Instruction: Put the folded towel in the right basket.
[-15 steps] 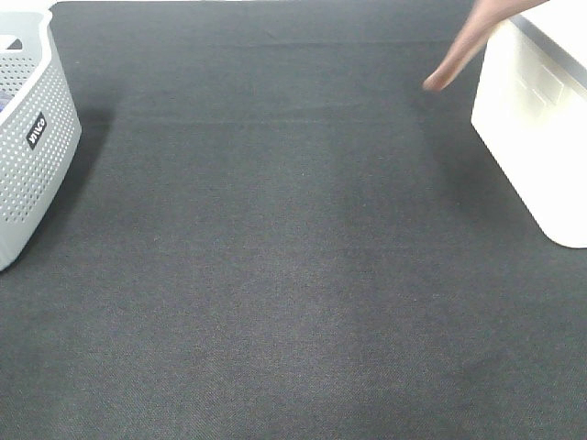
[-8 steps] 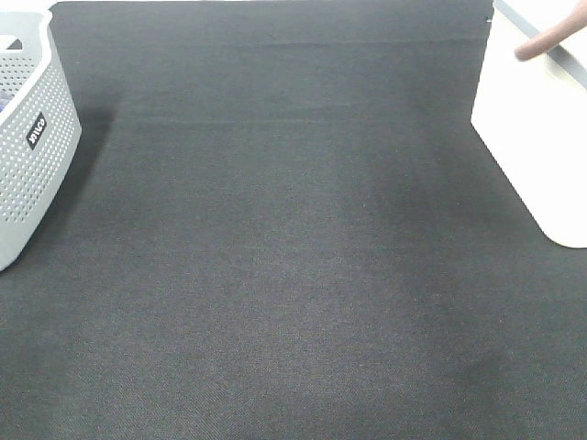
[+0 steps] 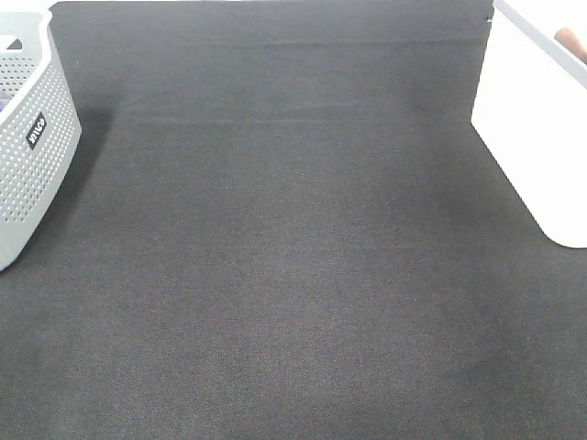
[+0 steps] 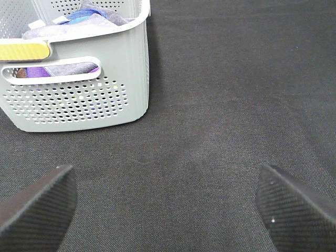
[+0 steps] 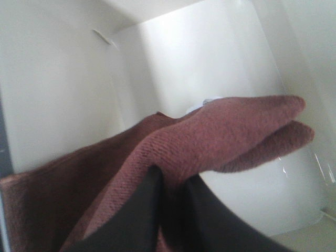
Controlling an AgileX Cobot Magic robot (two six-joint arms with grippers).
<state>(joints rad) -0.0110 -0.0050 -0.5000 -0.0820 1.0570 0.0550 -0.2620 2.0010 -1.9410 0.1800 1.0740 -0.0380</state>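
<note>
The folded towel (image 5: 220, 131) is dark red and hangs from my right gripper (image 5: 172, 181), whose black fingers are shut on its fold. It hangs inside the white right basket (image 5: 52, 79). In the exterior high view only a small tip of the towel (image 3: 567, 38) shows over the rim of the white basket (image 3: 532, 137) at the right edge; the right gripper itself is out of that view. My left gripper (image 4: 168, 205) is open and empty, well above the black cloth, near the grey basket (image 4: 79, 100).
The grey perforated basket (image 3: 27, 156) stands at the left edge and holds purple and grey clothes (image 4: 79, 21). A black cloth (image 3: 293, 257) covers the table between the two baskets.
The towel has moved right, from over the black cloth beside the white basket, across its rim and into it. Now only its tip shows in the exterior view.
</note>
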